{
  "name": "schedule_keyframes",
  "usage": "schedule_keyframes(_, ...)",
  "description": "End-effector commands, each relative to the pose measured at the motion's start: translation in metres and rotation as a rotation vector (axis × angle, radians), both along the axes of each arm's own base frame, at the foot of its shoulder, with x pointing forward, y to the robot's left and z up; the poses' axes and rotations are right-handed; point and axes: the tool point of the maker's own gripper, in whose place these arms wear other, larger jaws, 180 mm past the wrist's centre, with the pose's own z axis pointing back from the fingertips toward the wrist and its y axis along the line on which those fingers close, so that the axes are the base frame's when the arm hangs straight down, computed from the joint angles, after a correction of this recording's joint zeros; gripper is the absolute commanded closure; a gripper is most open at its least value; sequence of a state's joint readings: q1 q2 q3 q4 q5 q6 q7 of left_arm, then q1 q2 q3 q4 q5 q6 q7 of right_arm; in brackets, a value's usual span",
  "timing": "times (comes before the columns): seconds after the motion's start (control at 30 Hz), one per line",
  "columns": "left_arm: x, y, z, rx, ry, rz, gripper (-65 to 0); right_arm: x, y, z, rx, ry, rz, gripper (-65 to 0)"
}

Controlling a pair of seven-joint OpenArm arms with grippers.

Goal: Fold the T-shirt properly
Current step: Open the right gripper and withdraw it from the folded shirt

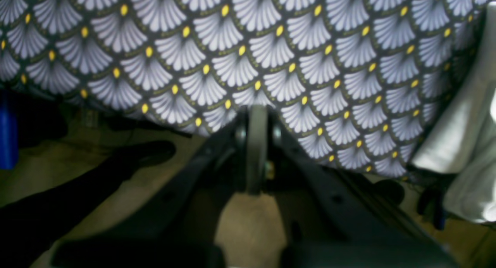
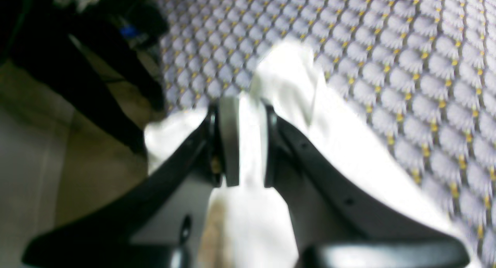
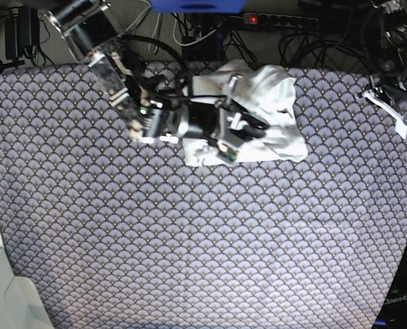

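Your right gripper [image 2: 245, 144] is moving above the T-shirt [image 2: 294, 105], holding nothing: in the right wrist view white cloth shows beyond the two pads [image 2: 229, 142], which sit narrowly apart with nothing between them. More cloth lies farther ahead of the tips and spills off to the right of the gripper, over the patterned tablecloth [image 2: 407, 47]. In the base view the right gripper [image 3: 225, 137] hovers well above the near-left part of the T-shirt [image 3: 272, 113], which lies mostly flat, partly folded, at the far edge of the tablecloth [image 3: 190, 240], most of it beyond and to the side of the fingers.

Your left gripper [image 1: 256, 144] has its pads pressed together, nothing visible between them. Its tips hang over the tablecloth [image 1: 232, 47] edge, touching no cloth. The T-shirt [image 1: 457, 136] shows only as a pale fold well off to the gripper's right. In the base view the left gripper [image 3: 392, 113] is well apart from the shirt, by the table's far corner.
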State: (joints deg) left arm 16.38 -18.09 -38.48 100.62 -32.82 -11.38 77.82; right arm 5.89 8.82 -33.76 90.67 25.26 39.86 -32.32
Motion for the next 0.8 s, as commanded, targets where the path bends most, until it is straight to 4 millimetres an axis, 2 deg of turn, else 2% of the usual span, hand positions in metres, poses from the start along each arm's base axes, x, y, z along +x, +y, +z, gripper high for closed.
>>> schedule_keyframes(0.0,0.009,0.0,0.011,-0.007,-0.043,-0.012,-0.4,0.009,-0.011,0.012,0.018,-0.033,-0.025,-8.1)
schedule_keyframes(0.13,0.012,-0.014,0.014,-0.085,-0.076,-0.026,-0.4,0.012,-0.065,0.004,-0.056,-0.034,-0.135,-7.7)
schedule_keyframes(0.3,0.018,-0.027,0.024,-0.101,-0.121,-0.05,-0.4,0.006,-0.121,0.013,-0.127,-0.069,-0.257,-7.6)
schedule_keyframes(0.47,0.018,-0.043,0.033,-0.102,-0.158,-0.073,-0.4,-0.009,-0.15,0.008,-0.185,-0.05,-0.305,-2.6)
schedule_keyframes(0.67,0.006,-0.07,0.013,-0.138,-0.092,-0.132,-0.4,-0.027,-0.187,-0.008,-0.237,0.013,-0.399,0.0)
schedule_keyframes(0.77,0.013,-0.081,0.006,-0.09,-0.103,-0.173,-0.4,-0.027,-0.191,-0.008,-0.24,0.016,-0.41,0.0)
